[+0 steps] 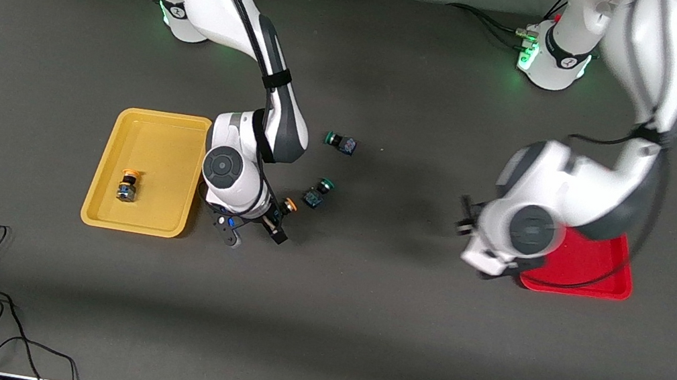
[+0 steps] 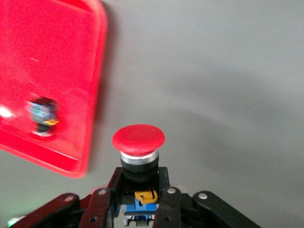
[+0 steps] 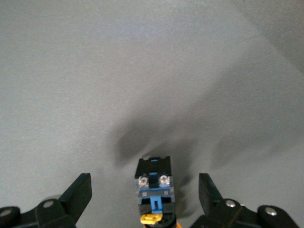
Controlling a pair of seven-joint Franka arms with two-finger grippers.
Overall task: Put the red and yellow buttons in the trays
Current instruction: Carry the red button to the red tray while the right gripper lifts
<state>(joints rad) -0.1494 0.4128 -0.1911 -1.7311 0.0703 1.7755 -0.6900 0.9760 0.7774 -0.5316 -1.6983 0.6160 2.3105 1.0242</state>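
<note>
The left gripper (image 2: 137,204) is closed on a red button (image 2: 138,142): a round, domed red cap over a silver ring and a black collar, with a blue body and a small yellow clip down between the fingers (image 2: 167,202). It hangs over the table (image 1: 357,329) just beside the red tray (image 1: 597,272), where a second button (image 2: 43,116), blurred, lies inside near the rim.

The right gripper (image 3: 145,199) is spread wide, and a yellow button (image 3: 154,190) lies on the table between its fingers without either touching it. That one has a dark blue-black body with two silver screws and an orange-yellow cap. The yellow tray (image 1: 109,181) is just beside this gripper, with another yellow-capped button (image 1: 128,184) in it.

Two green-capped buttons (image 1: 317,193) lie close by the right gripper on the side away from the tray.

No writing can be read on anything.
</note>
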